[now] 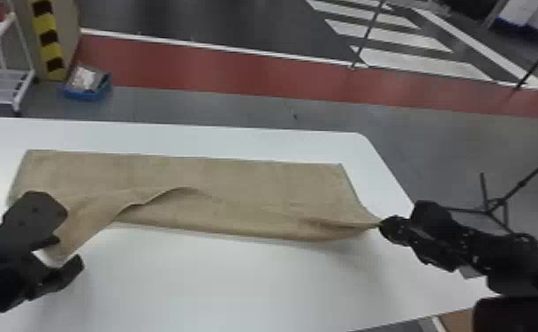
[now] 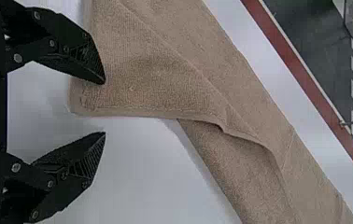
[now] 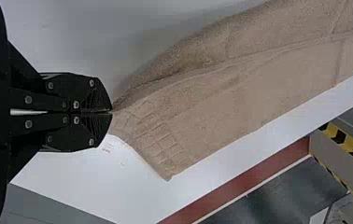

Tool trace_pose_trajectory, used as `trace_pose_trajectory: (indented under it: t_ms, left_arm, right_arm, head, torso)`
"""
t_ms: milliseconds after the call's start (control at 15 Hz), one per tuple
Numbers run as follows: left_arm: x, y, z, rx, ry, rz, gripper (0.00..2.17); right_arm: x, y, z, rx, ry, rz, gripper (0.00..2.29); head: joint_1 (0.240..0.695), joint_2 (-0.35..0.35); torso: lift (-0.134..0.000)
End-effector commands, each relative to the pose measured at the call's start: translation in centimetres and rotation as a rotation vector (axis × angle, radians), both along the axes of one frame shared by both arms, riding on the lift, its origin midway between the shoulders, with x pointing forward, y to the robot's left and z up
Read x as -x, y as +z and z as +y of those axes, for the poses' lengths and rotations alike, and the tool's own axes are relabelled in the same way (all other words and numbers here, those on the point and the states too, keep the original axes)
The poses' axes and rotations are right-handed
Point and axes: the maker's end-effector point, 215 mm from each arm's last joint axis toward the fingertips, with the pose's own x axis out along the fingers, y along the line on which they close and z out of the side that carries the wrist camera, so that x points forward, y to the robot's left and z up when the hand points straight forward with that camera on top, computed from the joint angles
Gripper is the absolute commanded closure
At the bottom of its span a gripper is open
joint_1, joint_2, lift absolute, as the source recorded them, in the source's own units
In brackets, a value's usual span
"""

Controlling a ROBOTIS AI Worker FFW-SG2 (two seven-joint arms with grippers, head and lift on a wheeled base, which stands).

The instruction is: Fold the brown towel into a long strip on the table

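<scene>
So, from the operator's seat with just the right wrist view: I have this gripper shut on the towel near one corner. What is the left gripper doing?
Observer: The left gripper is open at a loose corner of the brown towel, not shut on it.

Operator: And how does the towel lie at that end, while the right gripper holds this one?

Observer: A flap there slants past the strip's near edge toward the robot, over the white table.
</scene>
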Motion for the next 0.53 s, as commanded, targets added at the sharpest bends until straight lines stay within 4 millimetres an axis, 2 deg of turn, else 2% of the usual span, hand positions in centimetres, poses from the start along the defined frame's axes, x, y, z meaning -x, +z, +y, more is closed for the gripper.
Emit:
trace_pose_trajectory:
  t_ms: [0,200,267,333,467]
  left_arm:
    - [-0.2,0.1,0.3,-0.006,0.001,-0.002,0.72]
    - [0.0,0.2,0.9,0.000,0.012,0.011,0.73]
    - [0.1,0.1,1.2,-0.001,0.021,0.019,1.10]
    - [0.0,0.5,1.4,0.004,0.028,0.014,1.29]
    - [0.4,1.8,2.2,0.022,0.038,0.012,1.29]
  right_arm:
    - [0.0,0.0,0.1,-0.001,0.000,-0.001,1.47]
    - [-0.2,0.4,0.1,-0.002,-0.002,-0.010,1.47]
    - [-0.3,0.5,-0.1,-0.002,-0.009,-0.014,1.48]
    - [-0.5,0.7,-0.2,-0.004,-0.010,-0.020,1.48]
    - [-0.6,1.0,-0.7,-0.007,-0.019,-0.027,1.47]
  head:
    - [0.695,-0.325]
    - [0.695,-0.321]
    - [0.695,-0.317]
    - [0.695,-0.315]
    - [0.695,-0.312]
  torso:
    - [-0.123]
    - [-0.123]
    - [-0.123]
    - [-0.123]
    - [-0.123]
